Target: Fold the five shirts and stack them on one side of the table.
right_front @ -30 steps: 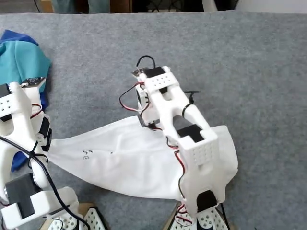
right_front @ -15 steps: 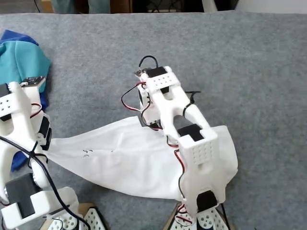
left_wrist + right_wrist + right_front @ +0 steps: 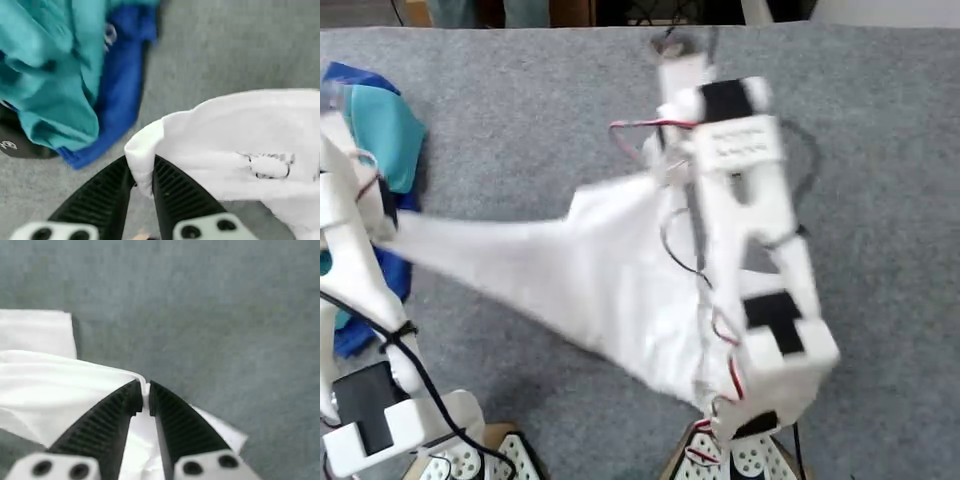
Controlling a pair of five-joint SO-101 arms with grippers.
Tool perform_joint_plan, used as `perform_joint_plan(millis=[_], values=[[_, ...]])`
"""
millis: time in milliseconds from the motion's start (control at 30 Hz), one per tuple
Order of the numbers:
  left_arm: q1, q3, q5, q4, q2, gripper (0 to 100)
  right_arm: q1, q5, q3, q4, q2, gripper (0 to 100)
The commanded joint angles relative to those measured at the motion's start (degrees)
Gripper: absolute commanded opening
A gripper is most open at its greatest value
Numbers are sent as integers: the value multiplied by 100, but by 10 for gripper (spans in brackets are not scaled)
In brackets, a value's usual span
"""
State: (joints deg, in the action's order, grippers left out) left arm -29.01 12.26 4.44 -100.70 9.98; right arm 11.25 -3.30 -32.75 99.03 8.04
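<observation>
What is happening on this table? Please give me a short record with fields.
Held item: white shirt, stretched between both end effectors
Left end effector: shut on one shirt edge
Right end effector: shut on another shirt edge
Other shirts: teal shirt lying on blue shirt, near the left end effector
Surface: grey table
Folding: white shirt not yet folded

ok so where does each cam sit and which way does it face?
High view: fixed above the table, looking down; left arm and right arm show, white shirt stretched between them, teal shirt and blue shirt beside the left arm.
Left wrist view: on the left arm's wrist, looking along the left gripper, shut on the white shirt's edge.
Right wrist view: on the right arm's wrist, looking along the right gripper, shut on another edge.
Shared: all three see the white shirt.
</observation>
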Motion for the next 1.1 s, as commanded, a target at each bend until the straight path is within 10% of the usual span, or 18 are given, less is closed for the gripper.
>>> perform_joint_plan(millis=[0,433,1067], values=[[198,1332,-615,-9,97,29,-413,-70,-936,26,-1341,13],[1613,3600,-1169,-9,1468,28,-1125,-53,-3433,-1020,-3213,13],[831,2510,-800,-18,3982,28,-1591,-229,-3732,-2831,-4295,13]])
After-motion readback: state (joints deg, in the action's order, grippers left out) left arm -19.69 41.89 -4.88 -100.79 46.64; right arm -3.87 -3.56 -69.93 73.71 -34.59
